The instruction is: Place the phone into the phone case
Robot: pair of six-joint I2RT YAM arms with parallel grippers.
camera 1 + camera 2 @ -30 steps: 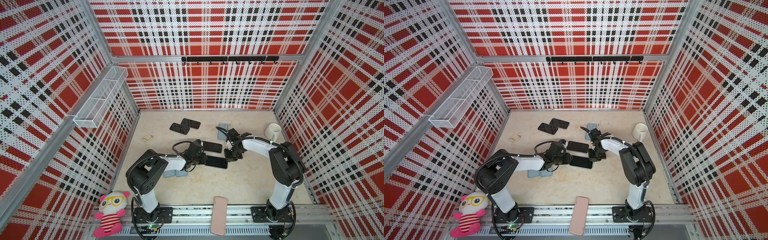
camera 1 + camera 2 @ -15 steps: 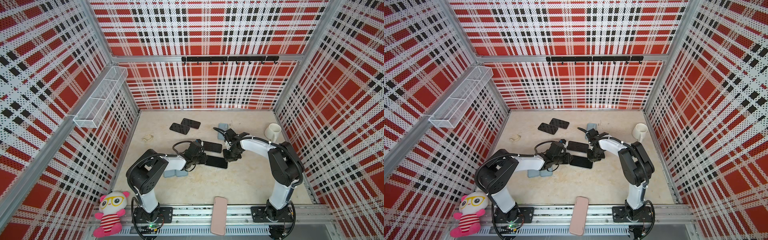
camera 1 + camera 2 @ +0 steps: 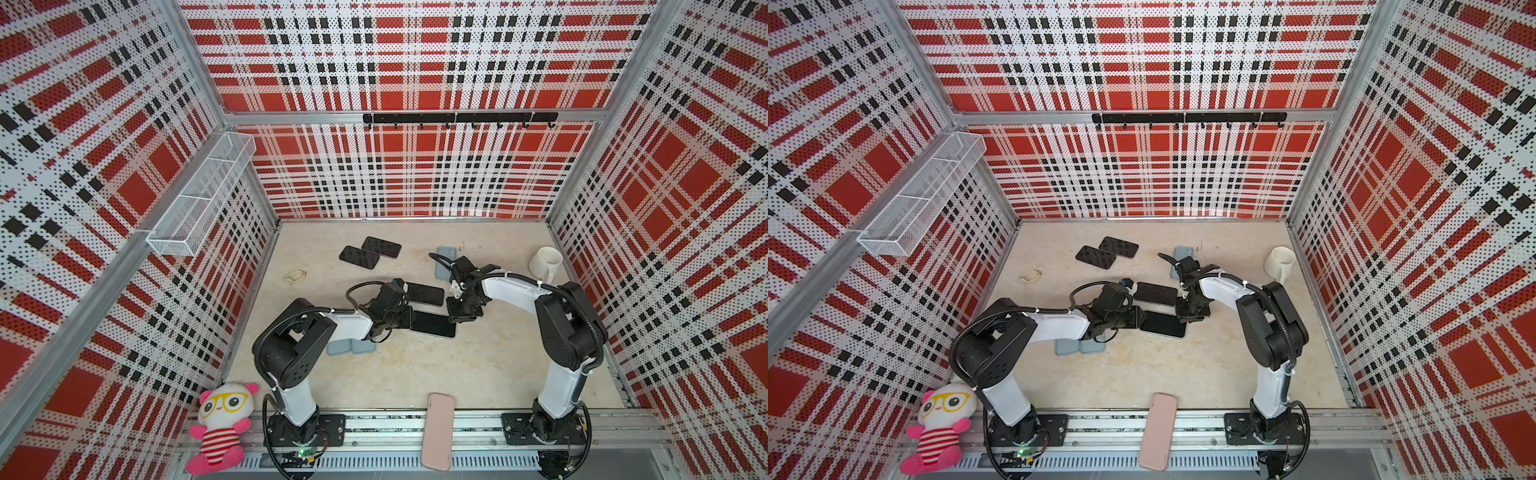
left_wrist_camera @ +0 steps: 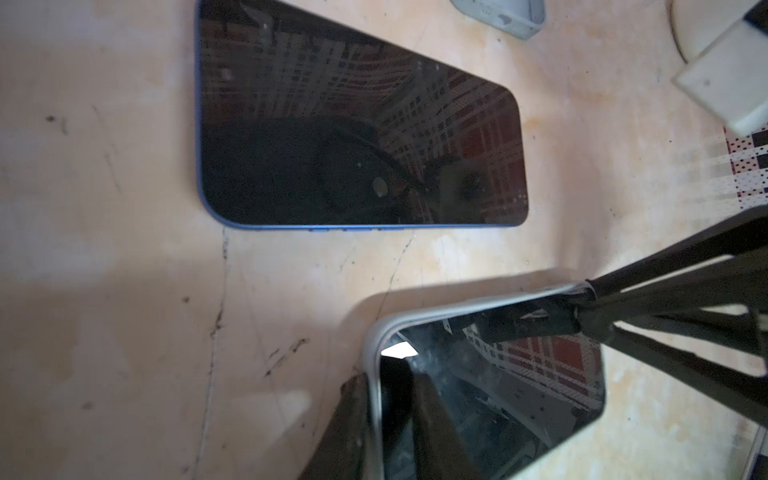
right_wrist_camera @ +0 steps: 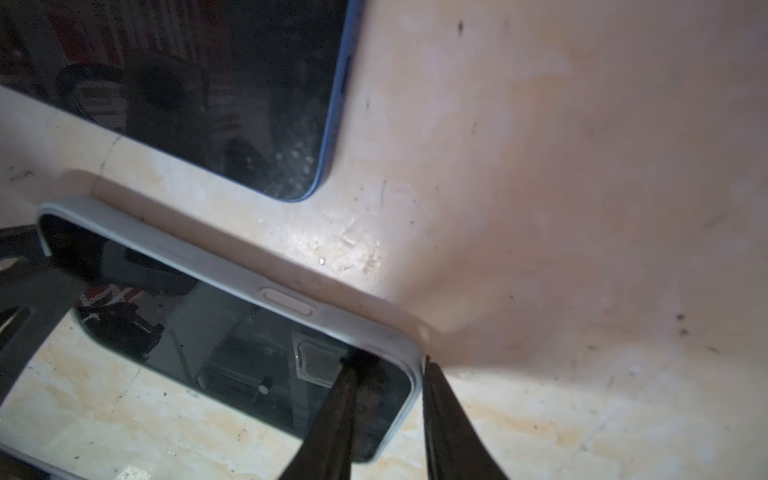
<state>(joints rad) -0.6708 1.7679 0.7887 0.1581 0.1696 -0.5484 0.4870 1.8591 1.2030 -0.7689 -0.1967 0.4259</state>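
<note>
Phone point(image 3: 434, 325) sits screen-up in the pale phone case point(image 5: 286, 297), flat near the middle of the counter point(image 3: 457, 374), with a bare blue-edged phone point(image 4: 357, 137) just beside it toward the back edge. Left fingers point(image 4: 353, 428) are clamped on the case's end nearer the left edge, one finger on the screen. Right fingers point(image 5: 444, 407) are slightly parted astride the opposite corner, gripping nothing, though contact with the rim is hard to judge.

Nothing readable anywhere: no text, no label, no brand, no number, no sign in any view.
</note>
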